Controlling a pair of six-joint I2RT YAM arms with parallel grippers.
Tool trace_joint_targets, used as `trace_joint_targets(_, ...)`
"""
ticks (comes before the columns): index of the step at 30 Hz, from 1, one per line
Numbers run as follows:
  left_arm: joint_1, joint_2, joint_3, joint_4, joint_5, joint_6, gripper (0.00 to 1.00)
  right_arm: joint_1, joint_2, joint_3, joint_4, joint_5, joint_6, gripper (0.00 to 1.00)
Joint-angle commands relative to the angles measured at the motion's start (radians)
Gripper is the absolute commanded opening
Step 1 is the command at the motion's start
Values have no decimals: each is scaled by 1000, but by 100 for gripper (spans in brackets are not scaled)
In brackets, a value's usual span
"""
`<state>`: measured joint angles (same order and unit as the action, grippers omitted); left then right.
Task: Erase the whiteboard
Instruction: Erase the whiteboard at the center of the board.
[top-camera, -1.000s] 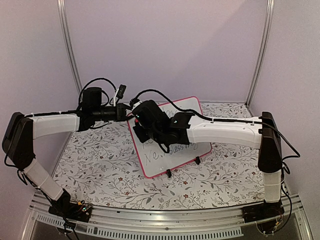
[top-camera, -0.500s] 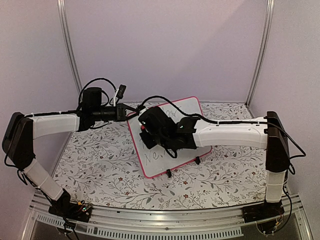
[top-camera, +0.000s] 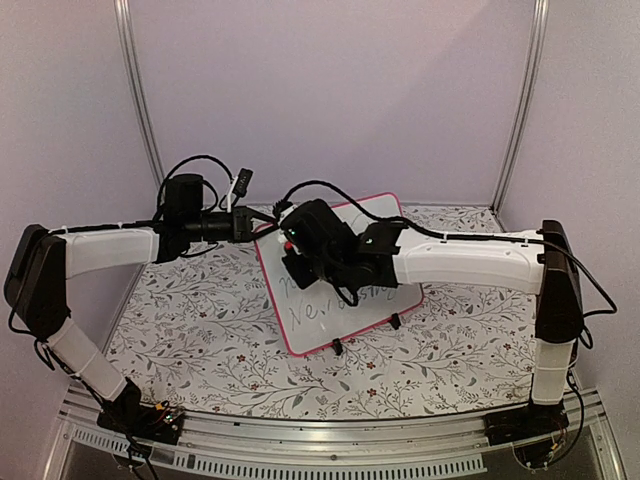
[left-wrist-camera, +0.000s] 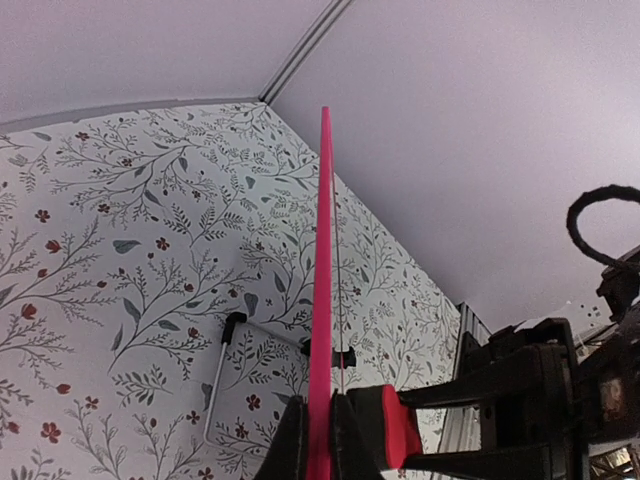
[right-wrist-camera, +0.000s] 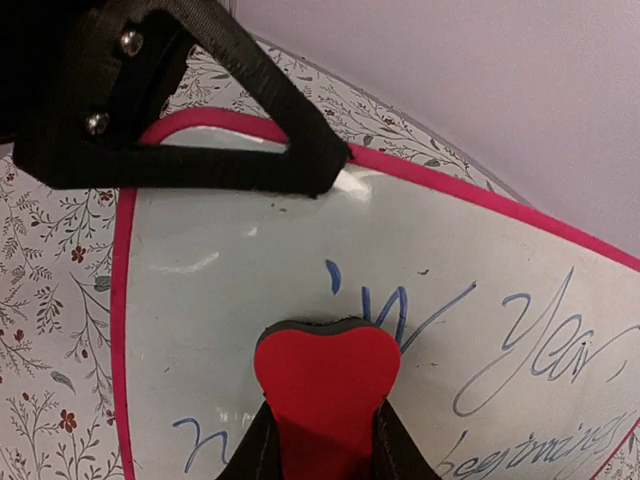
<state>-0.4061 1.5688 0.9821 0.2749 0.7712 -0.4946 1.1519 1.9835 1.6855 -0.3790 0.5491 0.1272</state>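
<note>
The whiteboard (top-camera: 378, 214) is propped tilted on the flowered table (top-camera: 200, 310), with its long axis laid left to right. Its left rim is pinched edge-on by the left gripper (left-wrist-camera: 318, 442). A red eraser (right-wrist-camera: 325, 372) is clamped in the right gripper (right-wrist-camera: 322, 440) and set against the upper-left area. The writing (right-wrist-camera: 520, 340) is found to the eraser's right and below it, so a stroke that way is judged to be needed.

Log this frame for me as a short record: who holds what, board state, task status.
left hand: shut on the whiteboard rim, board tilted up
right hand: shut on the red eraser, its felt against the board face
writing: blue handwriting beside and below the eraser
task status: unfinished
surface: floral cloth
</note>
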Motion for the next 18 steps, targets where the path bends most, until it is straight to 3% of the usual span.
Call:
trace_joint_targets(1, -10, -21, 5, 45, 20, 4, 0, -28, 7, 96, -7, 48, -61, 0)
trace_joint_targets(18, -6, -15, 6, 50, 29, -2, 0, -44, 90, 158, -17, -18, -71, 0)
